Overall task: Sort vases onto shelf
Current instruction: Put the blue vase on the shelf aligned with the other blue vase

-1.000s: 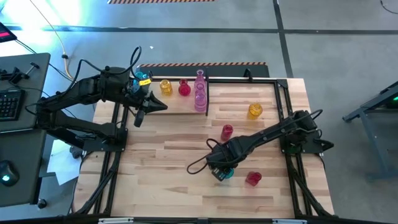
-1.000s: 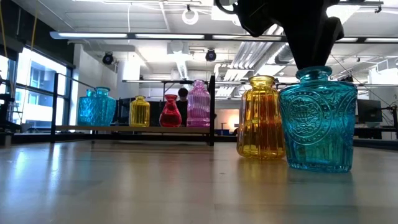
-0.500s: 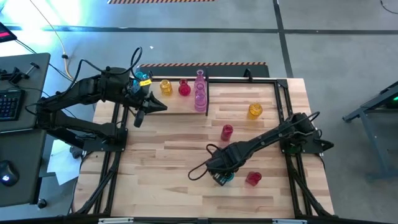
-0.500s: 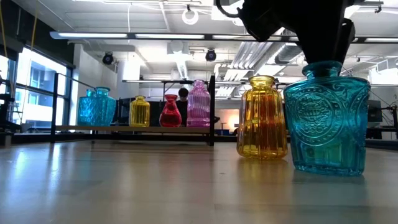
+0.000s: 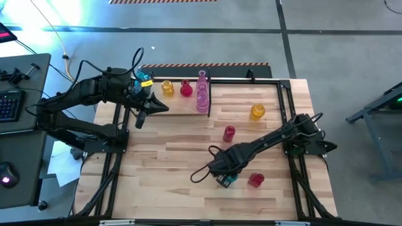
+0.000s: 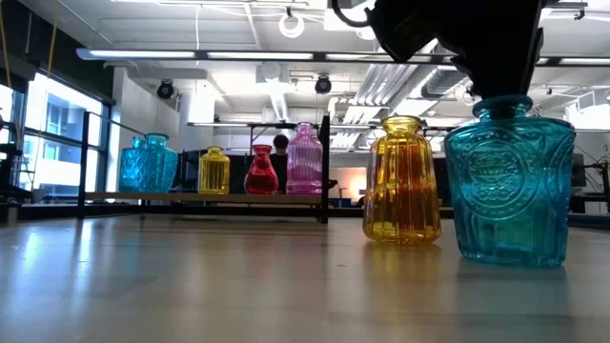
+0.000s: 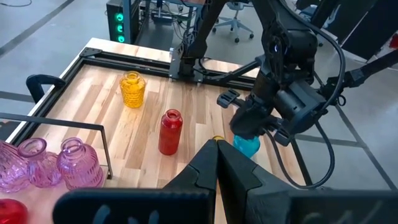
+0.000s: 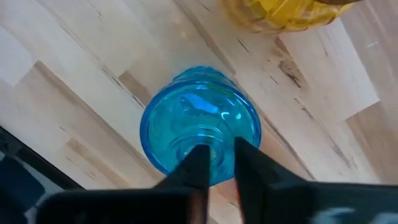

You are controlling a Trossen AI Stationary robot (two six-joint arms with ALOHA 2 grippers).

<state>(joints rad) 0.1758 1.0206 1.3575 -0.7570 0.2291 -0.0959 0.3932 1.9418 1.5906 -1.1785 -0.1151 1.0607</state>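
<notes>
A cyan vase (image 6: pixel 510 186) stands upright on the tabletop near the near right, also seen from above in the right wrist view (image 8: pixel 199 118). My right gripper (image 5: pixel 224 175) points straight down and is shut on its top. My left gripper (image 5: pixel 152 107) hangs shut and holding nothing in front of the shelf (image 5: pixel 182 103). On the shelf stand a cyan (image 6: pixel 148 164), a yellow (image 6: pixel 213 171), a red (image 6: pixel 261 171) and pink vases (image 5: pixel 201 94). Loose on the table stand two yellow vases (image 5: pixel 257 112) and two red vases (image 5: pixel 229 132) (image 5: pixel 255 180). My right gripper comes from above, fingers pointing down, and pinches the cyan vase's mouth rim (image 8: pixel 222 149). One finger (image 8: pixel 196 165) seems to be inside the mouth and the other (image 8: pixel 247 163) outside the neck. The vase stays upright with its base (image 6: pixel 513 257) on the table.
The red vase (image 7: pixel 170 132) and a yellow vase (image 7: pixel 132 89) stand between the cyan vase and the shelf. A black frame (image 5: pixel 286 107) runs along the table's right side. Bare wood (image 5: pixel 163 169) lies to the left of my right gripper.
My right gripper has shifted slightly toward the near edge. The cyan vase under it has slid a little nearer and to the right, staying upright on the table.
</notes>
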